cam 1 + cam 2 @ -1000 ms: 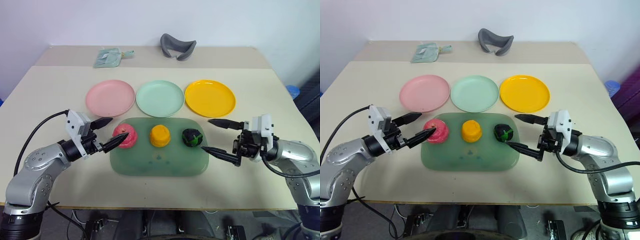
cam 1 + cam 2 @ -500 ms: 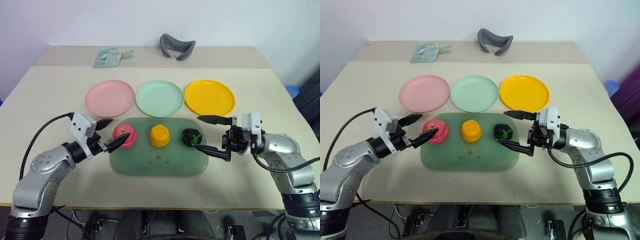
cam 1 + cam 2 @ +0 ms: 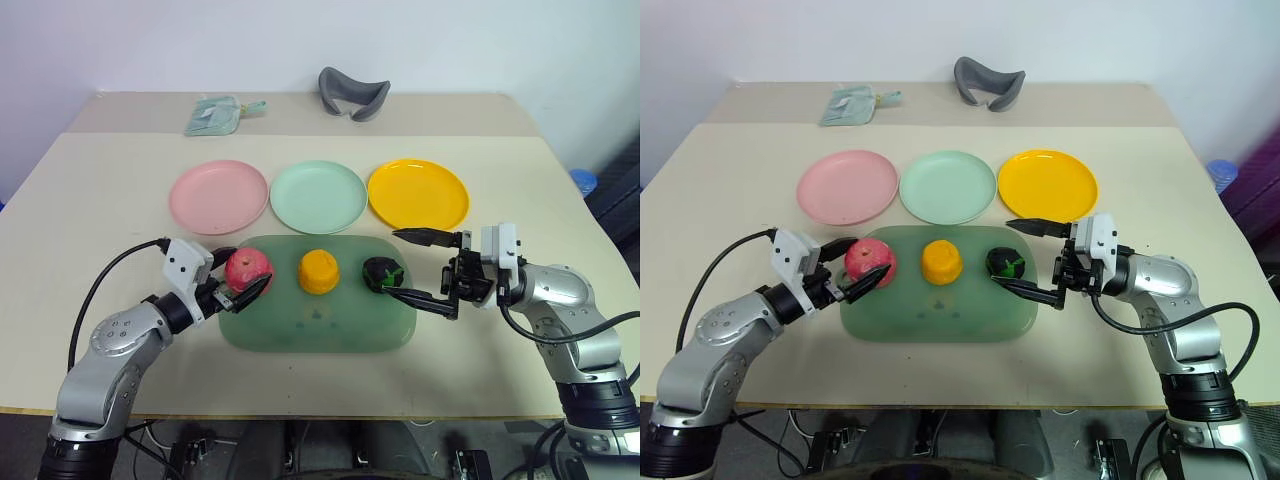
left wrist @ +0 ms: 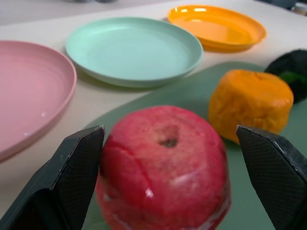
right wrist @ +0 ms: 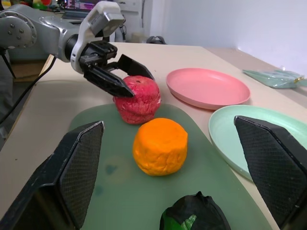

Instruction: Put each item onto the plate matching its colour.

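- The left gripper [image 3: 243, 278] stood wide open around the red apple [image 3: 248, 270], one finger to each side – in the left wrist view one pad [image 4: 76, 172] looked to be touching its skin, the other stood off it. Nothing was held.
- The apple sat at the left end of the green tray [image 3: 318, 325], just beside the orange item [image 3: 319, 271], with the pink plate [image 3: 219, 196] beyond it on the table.
- The right gripper [image 3: 405, 264] was also spread wide and empty, its fingers above and to the right of the dark green item [image 3: 383, 274] at the tray's right end.
- To do this well, I would centre the apple between the pads before closing – an off-centre squeeze could roll it toward the orange item.
- Likely a round, slick toy; grip at its widest part, then lift straight up over the tray rim.
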Robot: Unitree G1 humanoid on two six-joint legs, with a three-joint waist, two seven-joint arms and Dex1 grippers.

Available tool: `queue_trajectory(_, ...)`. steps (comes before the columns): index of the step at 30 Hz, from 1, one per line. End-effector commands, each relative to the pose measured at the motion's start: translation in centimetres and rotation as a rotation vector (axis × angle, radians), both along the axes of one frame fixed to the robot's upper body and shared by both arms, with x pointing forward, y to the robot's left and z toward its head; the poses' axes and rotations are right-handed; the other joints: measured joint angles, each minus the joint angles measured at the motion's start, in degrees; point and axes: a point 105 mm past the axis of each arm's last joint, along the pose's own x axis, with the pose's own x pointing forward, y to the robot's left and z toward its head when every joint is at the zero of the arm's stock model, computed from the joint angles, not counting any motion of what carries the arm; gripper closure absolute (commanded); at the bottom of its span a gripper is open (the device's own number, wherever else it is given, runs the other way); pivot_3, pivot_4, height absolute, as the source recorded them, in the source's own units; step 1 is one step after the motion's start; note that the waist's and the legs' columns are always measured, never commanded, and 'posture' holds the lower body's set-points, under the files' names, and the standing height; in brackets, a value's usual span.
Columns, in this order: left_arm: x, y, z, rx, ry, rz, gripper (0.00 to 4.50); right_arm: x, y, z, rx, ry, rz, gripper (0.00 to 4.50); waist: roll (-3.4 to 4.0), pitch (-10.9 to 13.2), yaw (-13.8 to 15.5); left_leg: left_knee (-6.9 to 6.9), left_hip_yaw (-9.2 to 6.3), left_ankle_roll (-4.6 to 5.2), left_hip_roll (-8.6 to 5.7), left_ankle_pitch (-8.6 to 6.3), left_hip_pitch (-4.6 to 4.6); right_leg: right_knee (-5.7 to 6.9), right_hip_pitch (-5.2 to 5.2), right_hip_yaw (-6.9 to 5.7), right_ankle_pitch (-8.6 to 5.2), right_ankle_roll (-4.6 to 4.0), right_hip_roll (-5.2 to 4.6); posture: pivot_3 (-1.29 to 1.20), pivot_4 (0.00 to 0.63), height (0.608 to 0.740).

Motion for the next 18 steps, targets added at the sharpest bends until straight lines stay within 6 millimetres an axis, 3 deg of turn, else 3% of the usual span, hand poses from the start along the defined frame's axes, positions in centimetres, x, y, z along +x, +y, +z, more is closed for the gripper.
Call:
queue_trajectory(1,0.2,0.4,-0.1,0.029,-0.019,0.019,0.00,0.0,0.1,0.7,0.004,-0.038,0.004,0.06,0.00,0.00,0.00,0.00,0.00,0.01,0.00,0.00,0.00,0.00,0.00,0.00,0.00,0.00,0.00,0.00,0.150,0.740)
queue_trajectory(3,0.3,0.5,-0.3,0.031,-0.017,0.029,0.00,0.0,0.2,0.7,0.004,-0.038,0.003,0.06,0.00,0.00,0.06,0.00,0.00,0.00,-0.01,0.00,0.00,0.00,0.01,0.00,0.00,0.00,0.00,0.00,0.150,0.740)
queue_trajectory(7,0.4,0.7,-0.5,0.032,-0.022,0.045,1.15,0.0,0.2,0.7,0.005,-0.038,-0.002,0.01,0.00,0.00,0.04,0.00,0.00,0.00,-0.01,0.00,0.00,0.00,0.01,0.00,0.00,0.00,-0.02,0.00,0.150,0.740)
queue_trajectory(8,0.4,0.7,-0.5,0.037,-0.024,0.050,1.26,0.0,0.1,0.7,0.005,-0.038,-0.003,0.01,0.00,0.00,0.03,0.00,0.00,0.00,-0.01,0.00,0.00,0.00,0.01,0.00,0.00,0.00,-0.02,0.00,0.150,0.740)
queue_trajectory(13,1.7,1.7,0.0,0.013,-0.071,0.167,1.26,0.3,0.0,0.8,0.007,-0.047,-0.021,0.01,0.00,0.00,0.09,0.00,0.00,0.01,-0.01,-0.01,0.00,0.00,0.01,0.00,0.00,0.00,-0.03,0.00,0.150,0.740)
queue_trajectory(18,5.5,3.2,3.2,-0.109,-0.132,0.365,1.26,2.9,0.4,1.5,0.044,-0.064,-0.150,0.01,-0.05,0.02,0.12,0.07,-0.01,0.07,-0.02,-0.04,-0.01,0.07,0.02,-0.02,0.01,0.01,-0.03,0.00,0.150,0.740)
